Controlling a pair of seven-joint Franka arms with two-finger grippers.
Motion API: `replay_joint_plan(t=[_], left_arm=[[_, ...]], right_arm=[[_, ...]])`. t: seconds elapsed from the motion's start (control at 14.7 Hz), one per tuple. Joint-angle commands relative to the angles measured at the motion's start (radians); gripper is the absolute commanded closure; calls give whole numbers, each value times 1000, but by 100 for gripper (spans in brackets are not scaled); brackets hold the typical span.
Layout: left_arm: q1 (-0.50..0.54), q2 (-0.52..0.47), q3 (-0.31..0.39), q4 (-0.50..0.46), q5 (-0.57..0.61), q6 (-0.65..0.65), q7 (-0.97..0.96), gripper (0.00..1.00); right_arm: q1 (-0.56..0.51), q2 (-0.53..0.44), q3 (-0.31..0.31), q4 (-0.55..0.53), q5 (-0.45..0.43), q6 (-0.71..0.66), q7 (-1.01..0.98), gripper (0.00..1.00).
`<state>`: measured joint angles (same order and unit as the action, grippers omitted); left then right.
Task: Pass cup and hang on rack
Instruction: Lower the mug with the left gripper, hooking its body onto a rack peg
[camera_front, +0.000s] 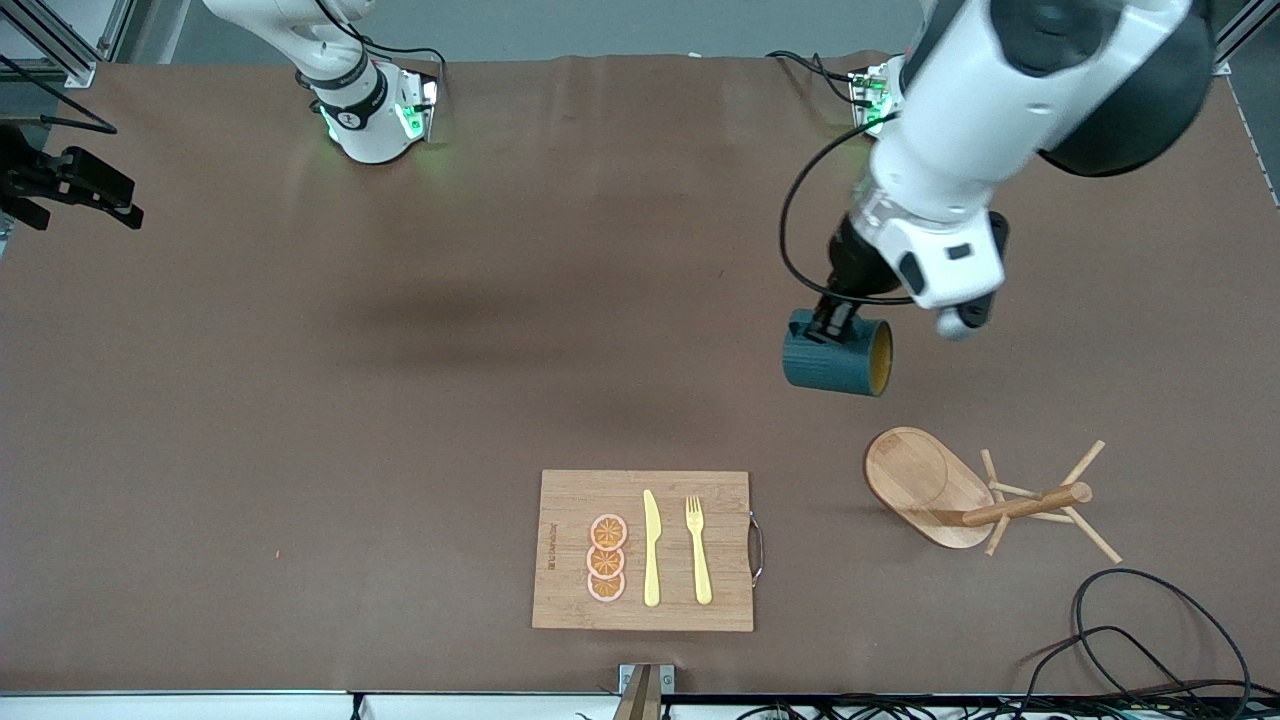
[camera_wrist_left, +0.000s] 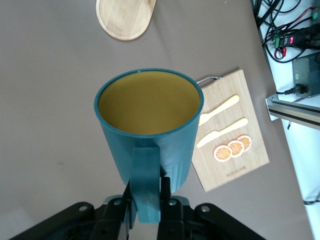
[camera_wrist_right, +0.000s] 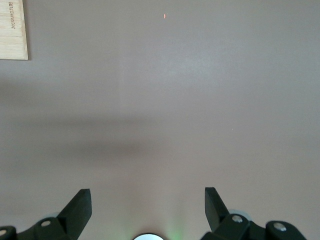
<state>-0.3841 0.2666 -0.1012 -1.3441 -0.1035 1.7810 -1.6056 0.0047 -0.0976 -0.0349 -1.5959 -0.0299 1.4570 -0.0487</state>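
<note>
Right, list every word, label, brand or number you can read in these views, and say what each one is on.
Cutting board: a short line of burnt-in lettering along its edge toward the right arm's end, also seen in both wrist views; too small to read.
Right arm's base: a small round dark mark, not legible.
Cup, rack, knife, fork: no text visible.
</note>
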Motion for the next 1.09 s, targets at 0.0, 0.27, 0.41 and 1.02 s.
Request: replay_joint_plan(t=[0.0, 0.27, 0.41, 1.02], left_arm=[[75, -21, -6, -23, -117, 3, 50, 100], [191, -9, -3, -23, -316, 8, 171, 100], [276, 16, -5, -21, -457, 9, 216, 100], [468, 160, -3, -23, -768, 8, 317, 100]], right_arm=[[-28, -27, 20, -32, 10, 14, -11, 0], [-31, -27, 21, -33, 10, 14, -11, 0], [-28, -27, 21, -33, 10, 13, -11, 0], [-20, -27, 21, -33, 13, 5, -5, 0]])
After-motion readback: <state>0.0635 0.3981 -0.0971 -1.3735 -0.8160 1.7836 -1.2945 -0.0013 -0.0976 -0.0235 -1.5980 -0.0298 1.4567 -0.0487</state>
